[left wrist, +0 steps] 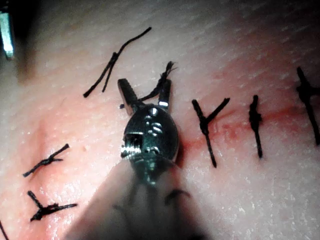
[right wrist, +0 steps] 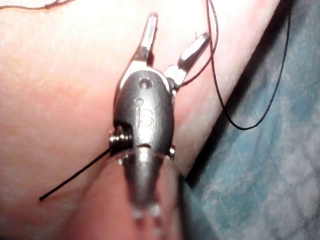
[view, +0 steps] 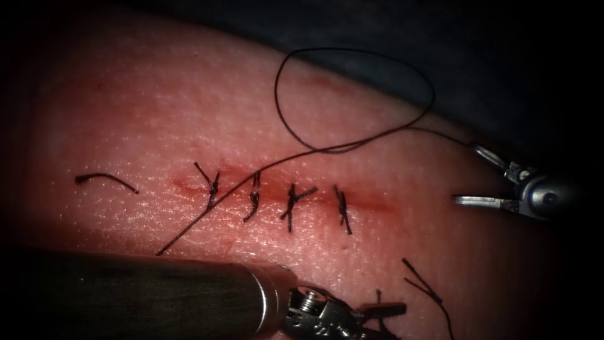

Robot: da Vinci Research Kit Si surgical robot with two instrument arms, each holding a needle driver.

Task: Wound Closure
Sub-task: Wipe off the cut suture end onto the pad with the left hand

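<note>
Tissue (view: pixel 157 119) inspected from the endoscope view: cut (view: pixel 371 201) running across centre frame, carrying four tied stitches (view: pixel 292 200) in a row, knots seated on the line. Right end of the cut, beyond the last knot, bare of any stitch; some red fluid (view: pixel 189 186) at the left end. Closure judged mostly complete, with perhaps a final stitch and trimming left.

Long thread (view: pixel 352 146) looping at upper centre, one run trailing down-left across the stitch row, the other leading to the right tool (view: pixel 472 176) at right of frame. Right tool jaws spread wide; thread passing at the upper jaw, no firm grip evident, judged empty.

Left tool (view: pixel 384 311) at bottom centre, jaws parted in its wrist view (left wrist: pixel 146 93), a frayed thread end lying between them, not clamped.

Cut ends of thread (view: pixel 106 181) scattered at left and lower right. Needle not located.
</note>
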